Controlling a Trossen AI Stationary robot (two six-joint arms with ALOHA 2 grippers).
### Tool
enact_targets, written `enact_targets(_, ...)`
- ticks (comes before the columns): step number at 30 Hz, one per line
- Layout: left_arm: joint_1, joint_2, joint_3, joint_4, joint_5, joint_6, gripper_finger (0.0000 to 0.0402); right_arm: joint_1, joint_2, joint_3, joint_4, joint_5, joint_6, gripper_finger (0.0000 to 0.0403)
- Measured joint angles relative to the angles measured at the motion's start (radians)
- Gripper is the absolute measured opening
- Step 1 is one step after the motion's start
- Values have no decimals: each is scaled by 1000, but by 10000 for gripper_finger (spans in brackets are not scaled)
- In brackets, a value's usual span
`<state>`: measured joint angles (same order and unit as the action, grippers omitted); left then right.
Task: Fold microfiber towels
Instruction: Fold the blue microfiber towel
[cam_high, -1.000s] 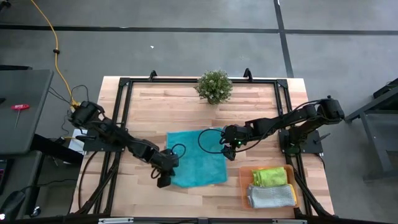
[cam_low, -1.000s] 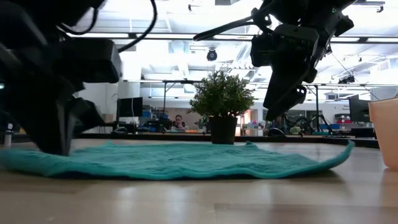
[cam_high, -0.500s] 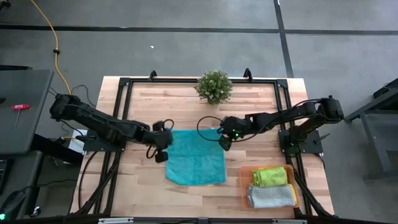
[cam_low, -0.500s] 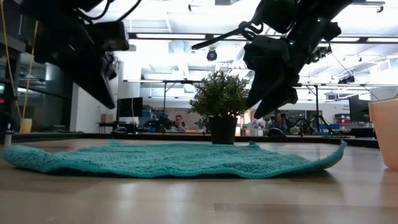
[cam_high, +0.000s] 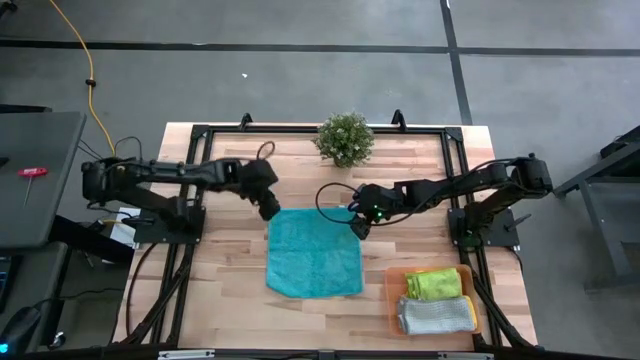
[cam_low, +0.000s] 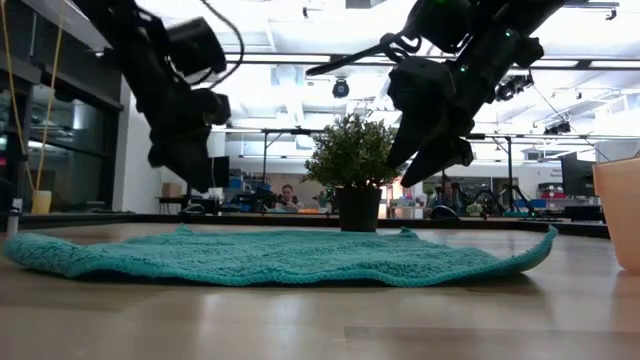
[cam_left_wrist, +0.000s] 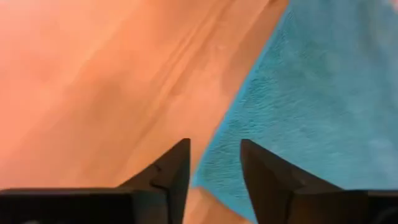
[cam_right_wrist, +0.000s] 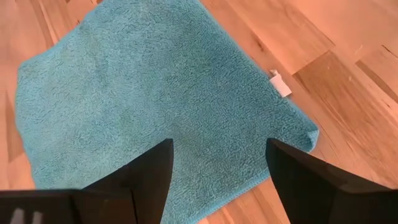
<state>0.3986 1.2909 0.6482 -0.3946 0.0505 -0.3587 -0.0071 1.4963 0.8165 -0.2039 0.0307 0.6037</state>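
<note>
- Comparing with a second ago, the left claw (cam_high: 268, 208) has let go of the teal towel (cam_high: 314, 252) at its near left corner and swung up to the towel's far left corner, where it hovers with its fingers parted and nothing between them.
- Lying flat on the wooden worktop (cam_high: 230, 290), the teal towel now reads as about the same shape as before, so no new fold looks done; this is a judgement.
- Hanging over the towel's far right corner, the right claw (cam_high: 359, 225) is spread wide and empty, having shifted only a little.
- Judging from both claws at the far corners, a fold toward the near edge may be next.
- Counting cloths: one teal towel spread out, one lime green towel (cam_high: 434, 284) and one light grey towel (cam_high: 436, 316) folded in the orange tray (cam_high: 391, 300), with a yellow edge peeking beneath.
- Counting the rest: one tray, one potted plant (cam_high: 345, 138), two arms.
</note>
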Motion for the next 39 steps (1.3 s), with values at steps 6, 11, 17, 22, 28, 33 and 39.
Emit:
enact_targets(6,154,23,-57,22,207,-126,170,0,0,0,0,1,1,247)
enact_targets(11,164,26,-110,32,223,-209,174,0,0,0,0,29,2,247)
enact_targets(17,140,26,-151,95,234,-295,173,0,0,0,0,30,2,247)
enact_targets(22,123,36,-182,174,239,-382,173,0,0,0,0,30,2,247)
enact_targets(28,119,101,-180,206,275,-398,172,0,0,0,0,30,2,247)
enact_targets(33,118,124,-180,258,269,-410,172,0,0,0,0,30,14,247)
enact_targets(39,117,118,-182,284,257,-416,148,-18,0,0,-52,55,81,247)
